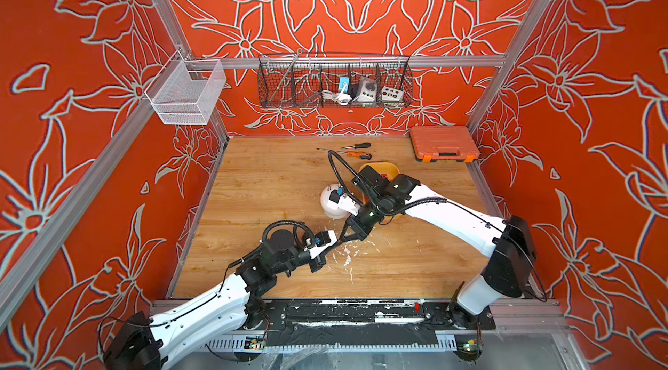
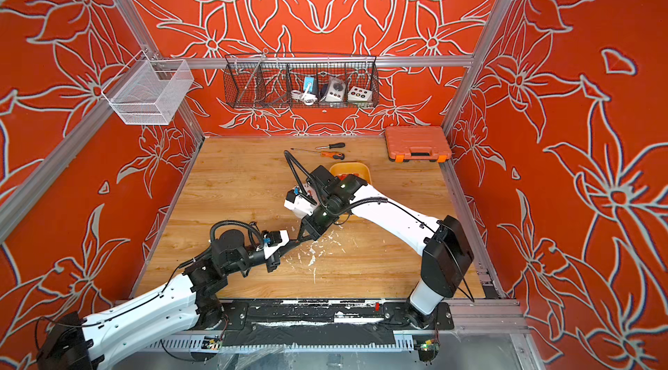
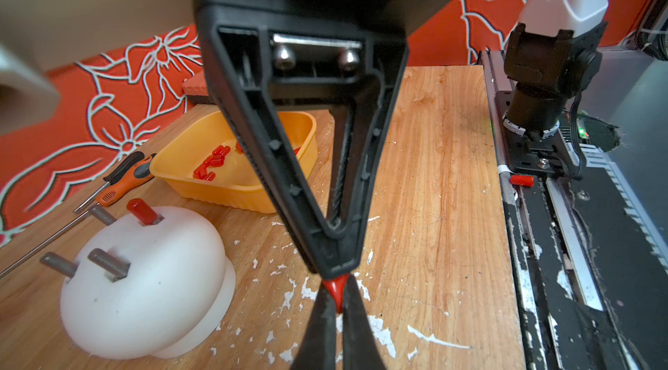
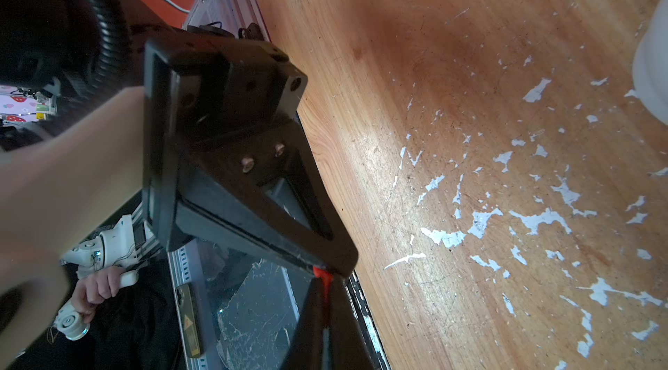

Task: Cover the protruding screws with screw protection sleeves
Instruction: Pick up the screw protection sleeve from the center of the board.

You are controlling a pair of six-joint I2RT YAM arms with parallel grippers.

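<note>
Sleeve [image 3: 335,288] is pinched tip to tip by right gripper [image 3: 336,270] and left gripper [image 3: 338,305], both clamped on it, over the table [image 3: 433,169] near the white dome [image 3: 151,285]. Handover step, I'd say. Next you release the right, then line it over a bare screw [image 3: 108,262]; one's capped already.

Both top views are bright, evenly lit and sharp. The light-brown wooden worktop [image 1: 274,184] carries only soft, faint shadows under the arms. The wide-angle lens makes the silver aluminium frame bars [image 1: 452,61] splay outward toward the picture corners.

In the left wrist view the grey threaded metal screws [image 3: 108,264] and the white rounded plastic dome [image 3: 144,288] look slightly soft. A pale shape [image 3: 21,97] close to the lens is fully blurred.

In the right wrist view a whitish sheen glares on the wood, the worktop's edge curves, and everything beyond that edge is dim.
</note>
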